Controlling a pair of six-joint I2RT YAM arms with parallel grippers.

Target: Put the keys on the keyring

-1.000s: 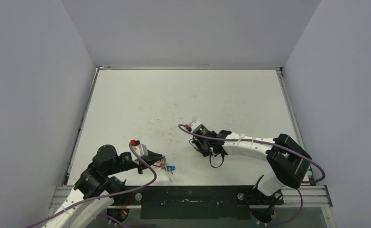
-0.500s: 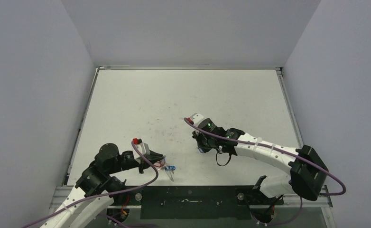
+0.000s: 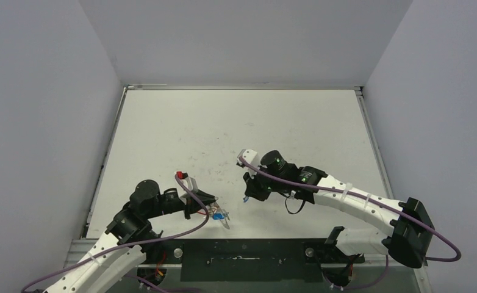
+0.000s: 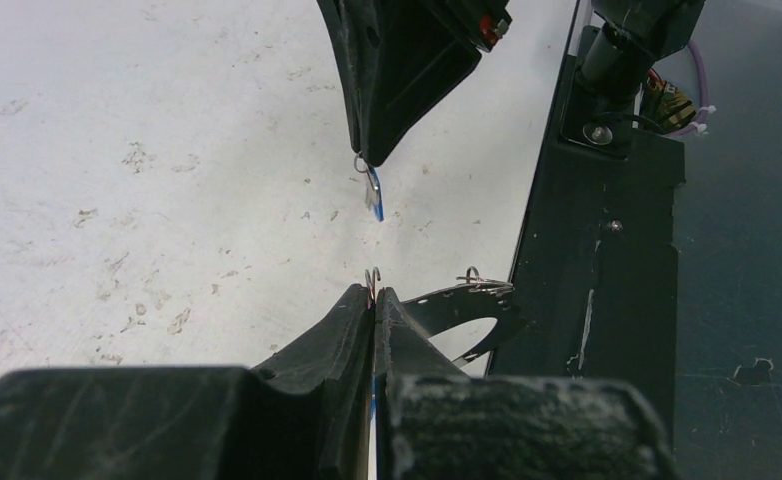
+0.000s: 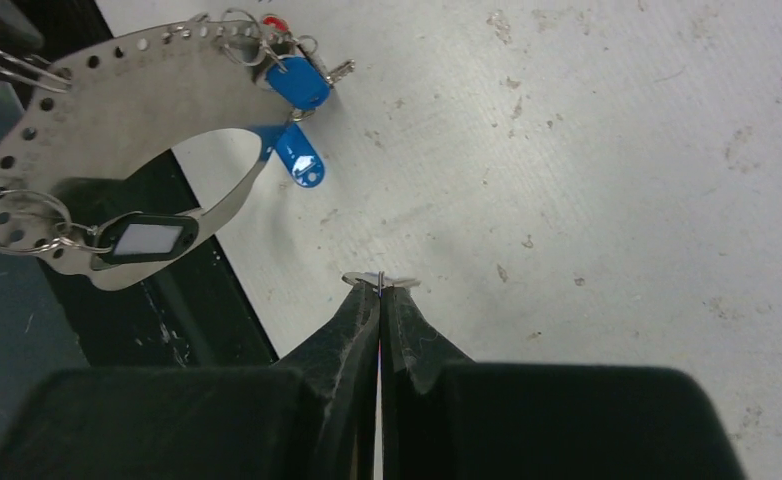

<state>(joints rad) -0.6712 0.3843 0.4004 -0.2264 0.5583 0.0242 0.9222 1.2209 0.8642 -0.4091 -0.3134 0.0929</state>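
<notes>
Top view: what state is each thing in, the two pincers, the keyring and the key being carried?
keyring: gripped by the left pincer, blue and black tags already on it.
left pincer: shut on the keyring.
right pincer: shut on the blue-tagged key.
blue-tagged key: dangling from that pincer, not yet on the keyring.

Keyring (image 5: 87,100): flat silvery crescent band, punched with holes, small rings threaded. Two blue-tagged keys (image 5: 297,82) at its 2 o'clock end; red tag maybe behind. Loose key (image 4: 375,195), blue tag, hanging apart.
</notes>
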